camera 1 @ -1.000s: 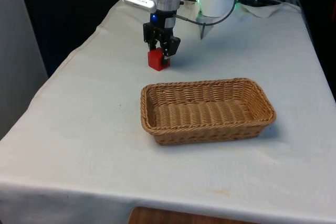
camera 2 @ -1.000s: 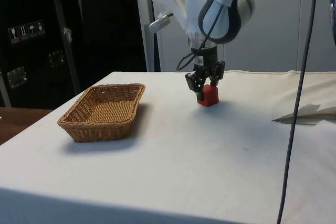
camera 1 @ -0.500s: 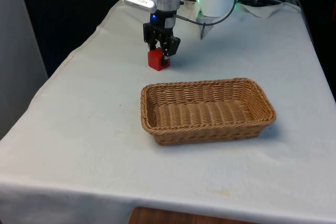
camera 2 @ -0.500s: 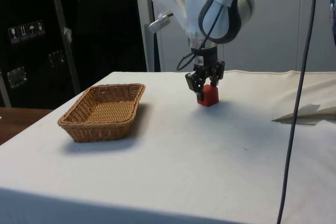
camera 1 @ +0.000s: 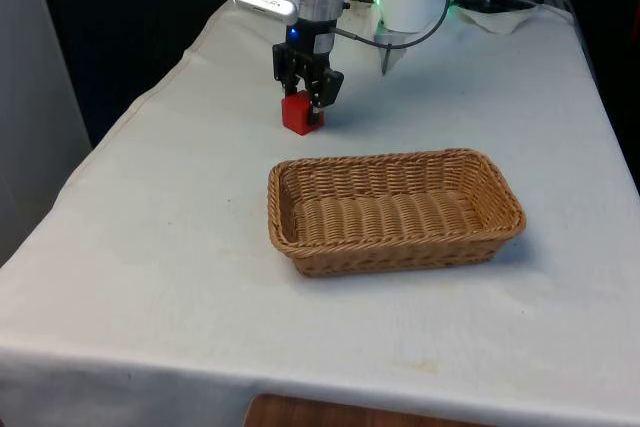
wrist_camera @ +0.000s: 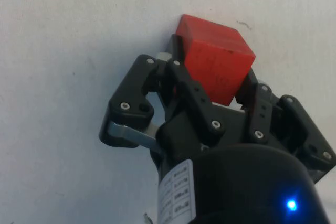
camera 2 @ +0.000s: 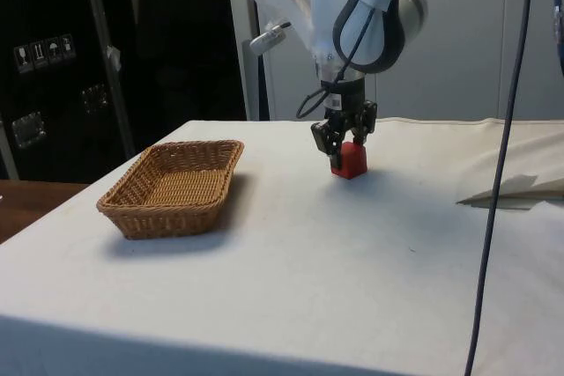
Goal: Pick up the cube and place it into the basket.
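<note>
Gripper (wrist_camera: 210,74) clamps the red cube (wrist_camera: 215,59) (squarely upright) on the cloth (camera 1: 180,197).

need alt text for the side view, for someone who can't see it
A white robot arm's black gripper is closed on a red cube at the table's white cloth. An empty wicker basket sits apart from it, towards the dark cabinets where a person stands.

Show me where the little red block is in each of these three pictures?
Front view: the red cube sits on the white cloth beyond the basket, under the gripper.
Side view: the cube is right of the basket.
Wrist view: the cube sits between the black fingers.
Shared landmark: the gripper.
</note>
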Controlling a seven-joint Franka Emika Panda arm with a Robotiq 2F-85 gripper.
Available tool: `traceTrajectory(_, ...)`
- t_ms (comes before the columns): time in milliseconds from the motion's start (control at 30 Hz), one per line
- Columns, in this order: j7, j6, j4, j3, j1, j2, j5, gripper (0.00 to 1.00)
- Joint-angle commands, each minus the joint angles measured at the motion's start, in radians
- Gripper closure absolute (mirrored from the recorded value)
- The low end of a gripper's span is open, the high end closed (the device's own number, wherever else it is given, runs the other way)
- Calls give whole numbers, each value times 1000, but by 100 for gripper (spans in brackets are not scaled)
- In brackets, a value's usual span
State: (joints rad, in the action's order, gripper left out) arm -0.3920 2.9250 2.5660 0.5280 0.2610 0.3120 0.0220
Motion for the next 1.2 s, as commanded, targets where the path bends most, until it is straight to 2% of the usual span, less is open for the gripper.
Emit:
traceTrajectory(0, 1, 1, 1, -4, -2, -3, -4, 97)
traceTrajectory(233, 5, 0, 2, -7, -5, -10, -7, 97)
traceTrajectory(267, 0, 0, -2, 0, 1, 0, 0, 97)
traceTrajectory(300, 5, 0, 3, -8, -5, -11, -8, 97)
traceTrajectory(533, 7, 1, 5, -11, -8, -17, -10, 33)
traceTrajectory(567, -1, 1, -3, 1, 1, -3, 0, 23)
traceTrajectory(600, 7, 1, 5, -11, -8, -17, -10, 23)
traceTrajectory(633, 7, 1, 5, -11, -8, -18, -11, 4)
traceTrajectory(700, 7, 1, 5, -11, -8, -18, -11, 0)
traceTrajectory(867, 7, 2, 5, -12, -8, -18, -11, 0)
traceTrajectory(900, -1, 1, -3, 1, 1, -4, 0, 3)
traceTrajectory(933, 7, 2, 5, -12, -8, -17, -11, 3)
traceTrajectory(1000, 7, 3, 5, -12, -8, -16, -11, 21)
traceTrajectory(1067, 7, 4, 5, -12, -8, -16, -11, 44)
traceTrajectory(1100, 7, 4, 5, -12, -8, -15, -11, 66)
traceTrajectory(1133, 7, 4, 5, -12, -8, -15, -11, 78)
traceTrajectory(1167, -1, 1, -2, 1, 1, -4, 0, 88)
